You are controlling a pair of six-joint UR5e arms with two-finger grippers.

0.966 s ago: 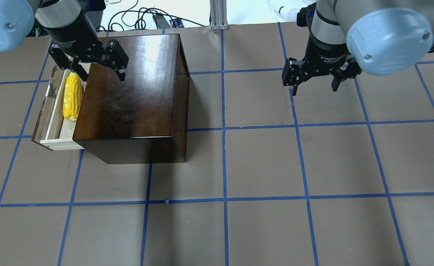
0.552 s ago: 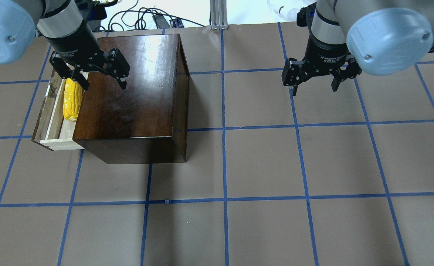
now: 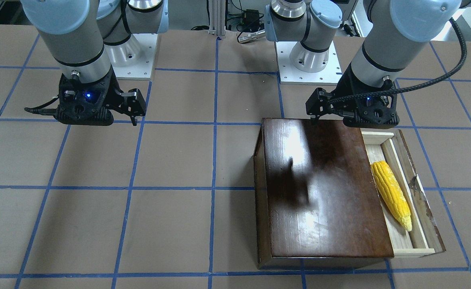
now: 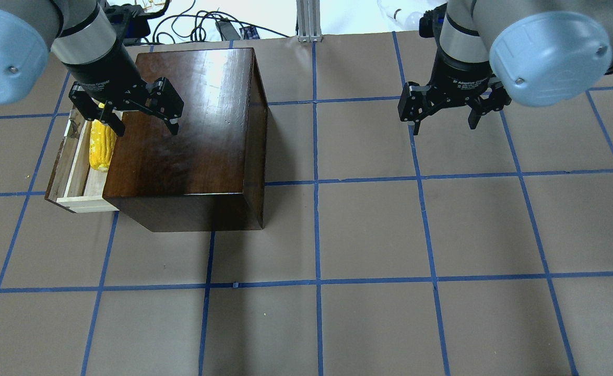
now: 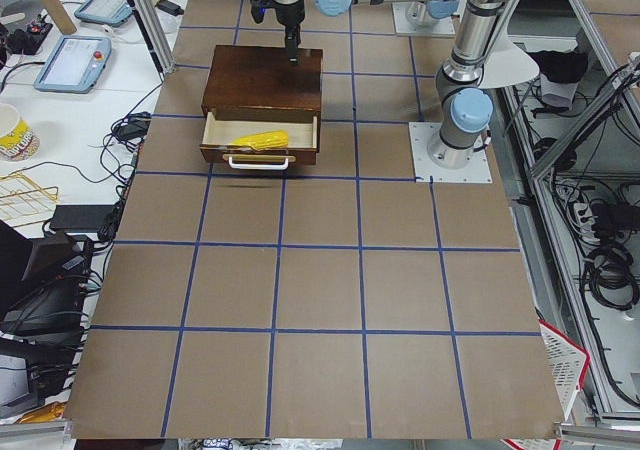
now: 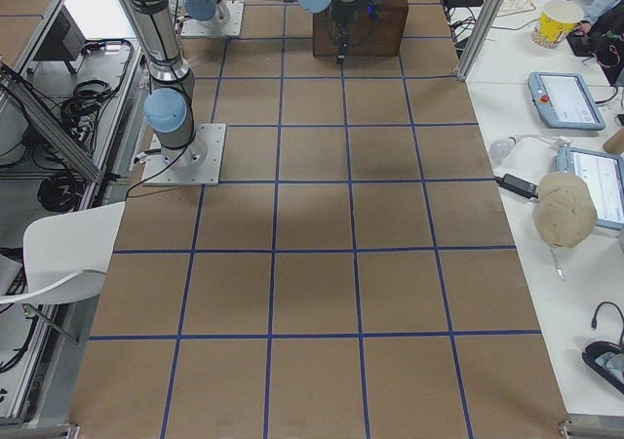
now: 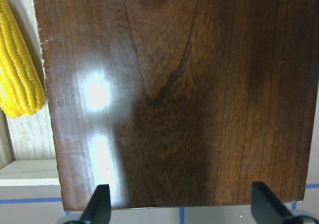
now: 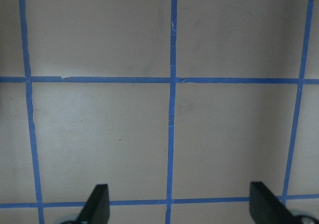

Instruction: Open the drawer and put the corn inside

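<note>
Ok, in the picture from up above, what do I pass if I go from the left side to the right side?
The drawer → corn → dark wooden box → right gripper. The left gripper overlaps the corn and the box in that picture, so it is left out.

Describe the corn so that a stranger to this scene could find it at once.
Find the glossy dark box on the table. Its pale drawer is pulled out at one side, and the corn lies in it. It is the only bright yellow thing in the drawer, a bumpy cob tapering to a point.
</note>
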